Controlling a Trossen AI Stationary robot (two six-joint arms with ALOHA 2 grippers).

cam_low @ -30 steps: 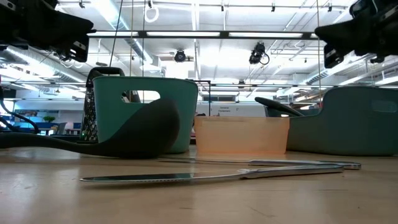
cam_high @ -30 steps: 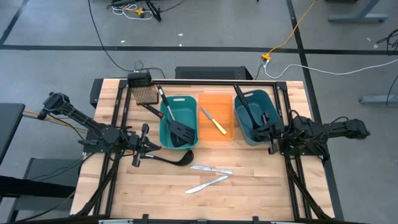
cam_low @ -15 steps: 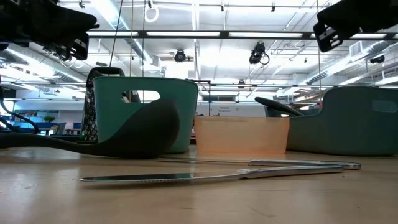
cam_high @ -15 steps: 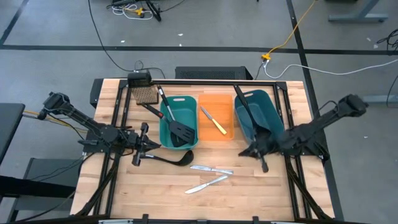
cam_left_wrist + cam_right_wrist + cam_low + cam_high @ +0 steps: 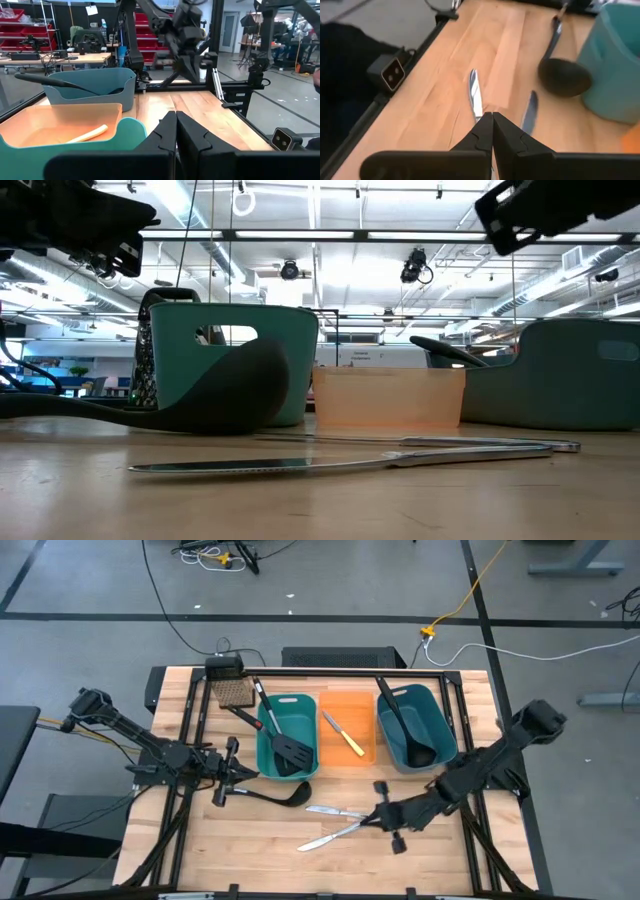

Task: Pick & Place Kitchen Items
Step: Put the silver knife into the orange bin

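Two slim silver table knives (image 5: 338, 812) (image 5: 330, 835) lie flat on the wooden table near its front; they also show in the right wrist view (image 5: 475, 95) (image 5: 530, 111). A black ladle (image 5: 275, 794) lies on the table in front of the left teal bin (image 5: 268, 745), which holds black slotted spatulas (image 5: 290, 750). The orange bin (image 5: 362, 730) holds a yellow-handled knife (image 5: 345, 736). The right teal bin (image 5: 440, 710) holds a second black ladle (image 5: 408, 730). My right gripper (image 5: 370, 819) is shut and empty, raised above the knives' handle ends. My left gripper (image 5: 238, 775) is shut and empty, raised beside the ladle's handle end.
A perforated utensil head (image 5: 233, 693) and a black block (image 5: 225, 667) sit at the table's far left corner. A black metal frame (image 5: 470, 830) runs along the table's sides. Bare wood (image 5: 250, 850) lies at the front left.
My right gripper has left its place beside the right teal bin. It has reached toward the table's near edge and to the left, as the arm stretched out, and now hangs over the silver knives. The knives and the ladles have stayed put.
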